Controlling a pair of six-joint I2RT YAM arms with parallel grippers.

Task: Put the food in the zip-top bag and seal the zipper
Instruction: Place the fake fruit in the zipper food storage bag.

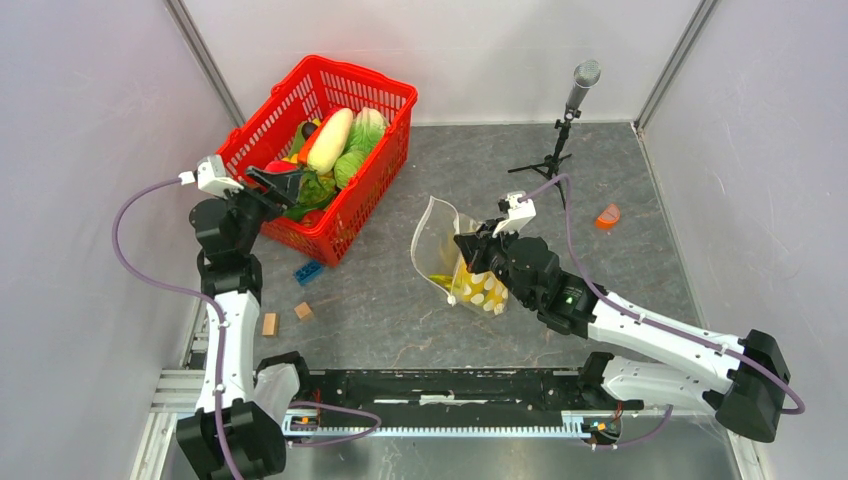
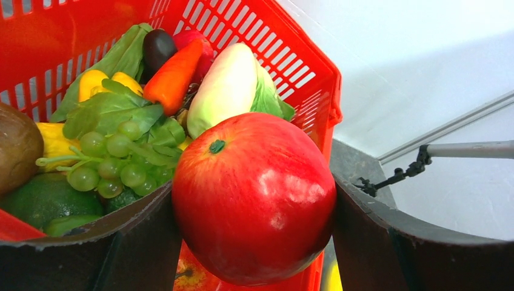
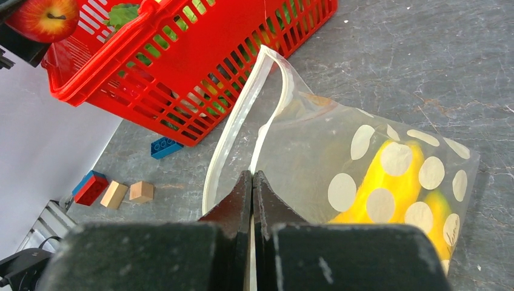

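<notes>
From above, a grey marbled table (image 1: 600, 150) sits between pale walls (image 1: 80, 120); the bag (image 1: 435, 235) stands near the red basket (image 1: 370, 190). Left wrist: my left gripper (image 2: 257, 233) clamps a red apple (image 2: 254, 182) above the basket. Right wrist: my right gripper (image 3: 252, 182) pinches the bag's rim, bananas (image 3: 388, 194) inside.

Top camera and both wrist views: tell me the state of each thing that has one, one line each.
left gripper, closed on the red apple.
right gripper, shut, pinching the rim of the zip-top bag.
zip-top bag, mouth open, bananas inside.
zipper, unsealed.
red basket, upright, well filled.
</notes>
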